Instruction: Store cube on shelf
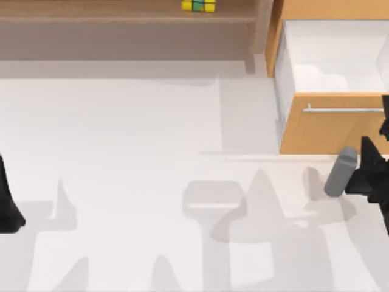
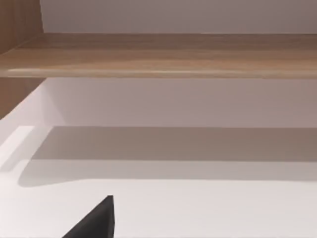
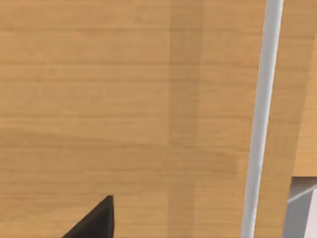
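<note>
The cube (image 1: pixel 199 5), tiled in yellow, green and blue, rests on the board of the brown wooden shelf (image 1: pixel 121 13) at the far edge of the table, a little right of centre. Nothing touches it. My left gripper (image 1: pixel 8 210) sits low at the table's left edge, far from the cube. In the left wrist view the shelf board (image 2: pixel 163 54) spans the scene above the white table. My right gripper (image 1: pixel 368 173) is at the right edge, just in front of the drawer cabinet, again well away from the cube.
An orange-wood drawer cabinet (image 1: pixel 331 128) with a silver bar handle (image 1: pixel 343 110) stands at the back right, its drawer pulled out and white inside. The right wrist view faces that front (image 3: pixel 124 109) and handle (image 3: pixel 260 119) closely. The grey cylinder (image 1: pixel 340 172) is part of the right arm.
</note>
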### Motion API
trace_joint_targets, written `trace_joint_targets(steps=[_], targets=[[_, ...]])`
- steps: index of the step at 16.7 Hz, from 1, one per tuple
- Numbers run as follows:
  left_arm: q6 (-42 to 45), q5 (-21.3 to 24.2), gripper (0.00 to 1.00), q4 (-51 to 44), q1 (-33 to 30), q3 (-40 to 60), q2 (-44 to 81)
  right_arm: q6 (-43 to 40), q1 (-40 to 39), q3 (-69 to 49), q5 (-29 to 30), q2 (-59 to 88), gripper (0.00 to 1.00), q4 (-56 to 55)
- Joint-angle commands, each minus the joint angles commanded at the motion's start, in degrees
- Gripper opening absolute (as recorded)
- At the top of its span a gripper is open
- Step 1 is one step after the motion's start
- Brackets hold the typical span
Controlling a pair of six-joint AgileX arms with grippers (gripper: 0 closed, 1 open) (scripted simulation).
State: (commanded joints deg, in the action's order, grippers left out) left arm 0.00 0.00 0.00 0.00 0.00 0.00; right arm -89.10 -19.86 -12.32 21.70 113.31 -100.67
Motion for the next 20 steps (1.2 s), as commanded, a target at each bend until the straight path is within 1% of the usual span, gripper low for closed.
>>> trace_joint_targets(steps=[5,11,16,20], targets=[[0.00,0.00,1.00,0.00,0.00,0.00,0.00,0.07,-0.14,-0.36,-0.07,0.64,1.00,0.21],[0.00,0.00,1.00,0.00,0.00,0.00,0.00,-0.02,1.94,-4.84,-1.93,0.88,1.00,3.92],[0.00,0.00,1.00,0.00,0.00,0.00,0.00,-0.02,2.20,-5.40,-2.18,0.94,1.00,4.42],[0.00,0.00,1.00,0.00,0.00,0.00,0.00,-0.02,2.20,-5.40,-2.18,0.94,0.70,4.42]])
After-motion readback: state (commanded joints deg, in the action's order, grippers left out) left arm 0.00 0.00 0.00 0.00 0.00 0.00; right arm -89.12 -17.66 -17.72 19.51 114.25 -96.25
